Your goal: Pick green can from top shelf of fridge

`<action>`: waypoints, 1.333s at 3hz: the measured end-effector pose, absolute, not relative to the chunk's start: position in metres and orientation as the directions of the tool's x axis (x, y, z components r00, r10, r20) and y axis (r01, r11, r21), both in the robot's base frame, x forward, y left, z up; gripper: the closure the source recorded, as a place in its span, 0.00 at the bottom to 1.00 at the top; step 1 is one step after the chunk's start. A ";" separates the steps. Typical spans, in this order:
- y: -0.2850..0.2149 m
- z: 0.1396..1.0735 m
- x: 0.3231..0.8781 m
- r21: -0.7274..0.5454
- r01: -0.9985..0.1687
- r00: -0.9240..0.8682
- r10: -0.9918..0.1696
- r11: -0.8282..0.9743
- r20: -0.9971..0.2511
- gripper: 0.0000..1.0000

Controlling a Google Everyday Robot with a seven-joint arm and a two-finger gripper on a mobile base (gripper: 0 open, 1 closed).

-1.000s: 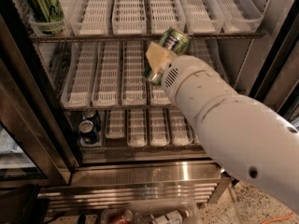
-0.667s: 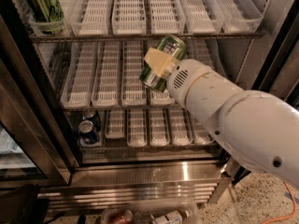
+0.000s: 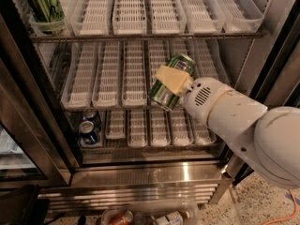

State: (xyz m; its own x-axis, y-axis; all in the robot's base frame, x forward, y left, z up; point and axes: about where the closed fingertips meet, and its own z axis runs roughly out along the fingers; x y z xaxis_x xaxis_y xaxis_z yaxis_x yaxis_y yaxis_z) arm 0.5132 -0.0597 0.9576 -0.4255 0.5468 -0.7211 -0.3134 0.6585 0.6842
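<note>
- One green can (image 3: 163, 95), tilted, is clamped in the gripper (image 3: 171, 80), out in front of the fridge's (image 3: 140, 173) middle rack, below the top shelf (image 3: 140, 35).
- One darker green can (image 3: 44, 6) stands at the top shelf's left end.
- Two blue cans (image 3: 87, 129) sit on the lowest rack.

Shiny green can (image 3: 162, 95) in yellowish tool (image 3: 171, 78)

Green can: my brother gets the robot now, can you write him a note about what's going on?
Claw: shut on the green can, holding it tilted in front of the middle rack.
Top shelf: the green can is off it; a darker can stands at its left end.
Done: grab and lift-off.
Left: probably just backing the can out of the fridge without bumping the racks.
</note>
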 end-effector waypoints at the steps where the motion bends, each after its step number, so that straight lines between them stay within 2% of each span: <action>1: -0.079 0.950 0.522 0.699 -0.266 -0.404 0.581 0.664 -0.706 1.00; 2: -0.077 0.950 0.521 0.690 -0.278 -0.414 0.565 0.668 -0.714 1.00; 4: -0.083 0.945 0.513 0.497 -0.425 -0.426 0.318 0.757 -0.847 1.00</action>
